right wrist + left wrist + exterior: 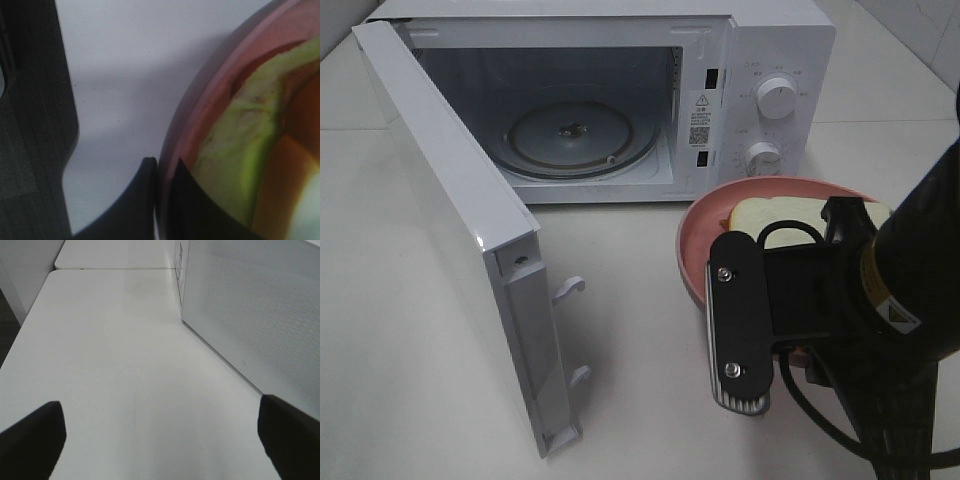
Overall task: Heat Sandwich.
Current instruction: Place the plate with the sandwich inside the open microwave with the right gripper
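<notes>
The sandwich (770,215), white bread over pale green lettuce, lies on a round pink plate (695,225) in front of the microwave's control panel. The right arm (880,290) reaches over the plate and covers its near side. In the right wrist view my right gripper (164,185) is shut on the plate's rim (200,115), one dark finger on each side, with the sandwich's lettuce (240,150) just inside. My left gripper (160,440) is open over bare table, holds nothing, and is out of the exterior view.
The white microwave (760,60) stands at the back with its door (450,200) swung wide open towards the front left. The glass turntable (570,135) inside is bare. A white perforated microwave panel (250,305) stands close beside the left gripper.
</notes>
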You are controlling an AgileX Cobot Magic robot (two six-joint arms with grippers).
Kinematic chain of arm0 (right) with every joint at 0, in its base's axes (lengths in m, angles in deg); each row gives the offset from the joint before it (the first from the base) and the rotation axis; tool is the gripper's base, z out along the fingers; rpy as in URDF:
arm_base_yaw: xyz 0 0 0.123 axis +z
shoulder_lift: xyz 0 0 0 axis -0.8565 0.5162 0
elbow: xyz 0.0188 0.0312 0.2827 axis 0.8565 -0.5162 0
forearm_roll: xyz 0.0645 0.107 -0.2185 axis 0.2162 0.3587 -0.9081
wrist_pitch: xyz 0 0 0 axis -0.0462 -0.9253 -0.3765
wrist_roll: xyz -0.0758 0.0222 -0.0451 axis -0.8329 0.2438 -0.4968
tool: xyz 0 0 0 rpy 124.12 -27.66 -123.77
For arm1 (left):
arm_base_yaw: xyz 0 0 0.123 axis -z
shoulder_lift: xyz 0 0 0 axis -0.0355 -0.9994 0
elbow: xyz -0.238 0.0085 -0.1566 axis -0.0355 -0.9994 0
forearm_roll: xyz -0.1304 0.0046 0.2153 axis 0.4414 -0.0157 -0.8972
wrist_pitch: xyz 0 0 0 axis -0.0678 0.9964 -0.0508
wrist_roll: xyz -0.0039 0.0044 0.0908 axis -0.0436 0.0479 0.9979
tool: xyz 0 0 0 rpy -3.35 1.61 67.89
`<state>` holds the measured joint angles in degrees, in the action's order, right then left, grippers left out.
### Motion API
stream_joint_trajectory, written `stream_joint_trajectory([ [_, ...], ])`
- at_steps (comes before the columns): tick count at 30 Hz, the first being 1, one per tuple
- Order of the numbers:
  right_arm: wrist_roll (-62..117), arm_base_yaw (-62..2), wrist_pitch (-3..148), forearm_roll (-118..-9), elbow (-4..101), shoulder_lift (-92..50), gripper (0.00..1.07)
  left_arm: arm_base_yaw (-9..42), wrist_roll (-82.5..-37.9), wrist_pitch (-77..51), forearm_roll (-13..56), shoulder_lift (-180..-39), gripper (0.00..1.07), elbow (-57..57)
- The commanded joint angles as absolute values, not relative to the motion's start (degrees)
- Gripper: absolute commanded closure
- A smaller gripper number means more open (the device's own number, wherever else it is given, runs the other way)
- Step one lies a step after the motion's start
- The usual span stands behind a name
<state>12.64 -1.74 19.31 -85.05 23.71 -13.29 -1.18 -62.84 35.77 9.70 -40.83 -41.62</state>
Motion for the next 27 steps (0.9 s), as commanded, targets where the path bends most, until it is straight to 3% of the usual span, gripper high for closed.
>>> stream_joint_trajectory([
  [1, 7.31, -1.46, 21.21, -86.08, 23.6, -13.69, 1.05, -1.29, -62.84, 35.6, 9.76, -39.34, 0.09, -41.74],
  [13, -1.22, -2.43, 26.65, -86.94, 23.6, -13.69, 1.04, -1.29, -62.84, 35.6, 9.76, -39.34, 0.09, -41.74],
  [27, -29.7, -13.15, 31.06, -77.77, 23.6, -13.29, 1.04, -1.29, -62.84, 35.6, 9.76, -39.34, 0.09, -41.74],
])
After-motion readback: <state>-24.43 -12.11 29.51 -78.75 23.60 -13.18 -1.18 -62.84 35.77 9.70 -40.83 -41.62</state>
